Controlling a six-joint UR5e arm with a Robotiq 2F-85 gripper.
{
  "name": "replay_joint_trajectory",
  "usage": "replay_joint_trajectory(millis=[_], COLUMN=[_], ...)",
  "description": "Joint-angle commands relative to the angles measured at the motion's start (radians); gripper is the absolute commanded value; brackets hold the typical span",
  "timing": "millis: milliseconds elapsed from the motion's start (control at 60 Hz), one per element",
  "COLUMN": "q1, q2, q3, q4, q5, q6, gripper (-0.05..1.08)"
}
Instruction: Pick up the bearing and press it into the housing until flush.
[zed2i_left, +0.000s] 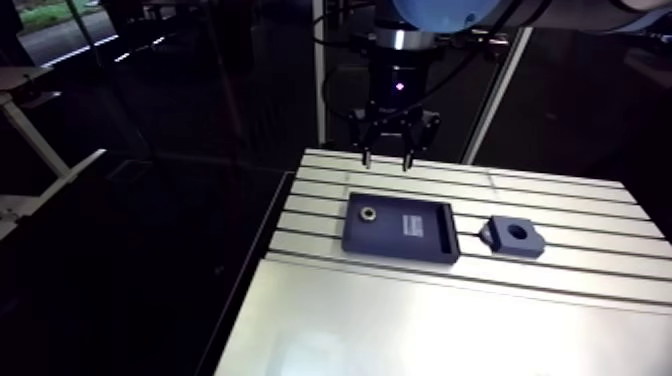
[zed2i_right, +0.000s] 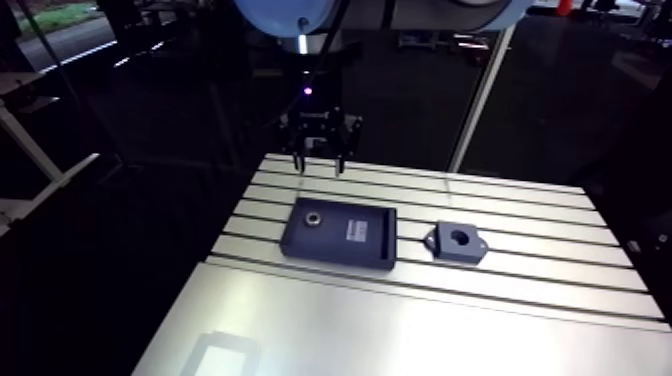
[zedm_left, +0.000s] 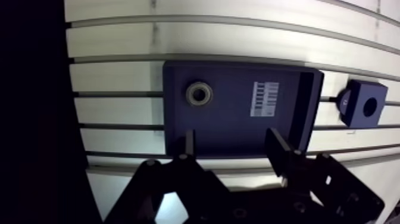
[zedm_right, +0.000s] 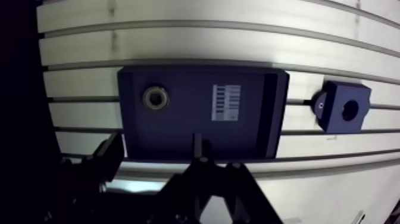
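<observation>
A small metal ring bearing (zedm_left: 199, 93) lies in a dark blue tray (zedm_left: 238, 128), near one corner of it. The dark blue housing block (zedm_left: 363, 105) with a round bore sits on the table beside the tray, apart from it. My gripper (zedm_left: 232, 146) hangs above the tray's near edge, open, with nothing between its fingers. The bearing is ahead of the fingers and off to one side. In the arm view the gripper (zed2i_left: 386, 158) hovers over the table's far edge, behind the tray (zed2i_left: 420, 240), with the housing (zed2i_left: 513, 237) to the tray's right.
A white barcode label (zedm_left: 265, 99) is stuck on the tray floor. The slotted aluminium table (zed2i_left: 400, 320) has a smooth plate at the front. Its left edge (zed2i_left: 265, 255) drops off close to the tray.
</observation>
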Motion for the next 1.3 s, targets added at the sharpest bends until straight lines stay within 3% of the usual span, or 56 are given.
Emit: replay_joint_trajectory(millis=[17, 767, 1300], q1=[0.002, 0.031, 0.030], q2=[0.034, 0.095, 0.119], q3=[0.044, 0.101, 0.097], q4=[-0.052, -0.190, -0.220], q5=[0.000, 0.002, 0.002], q6=[-0.006, -0.030, -0.033], gripper=[0.32, 0.32, 0.32])
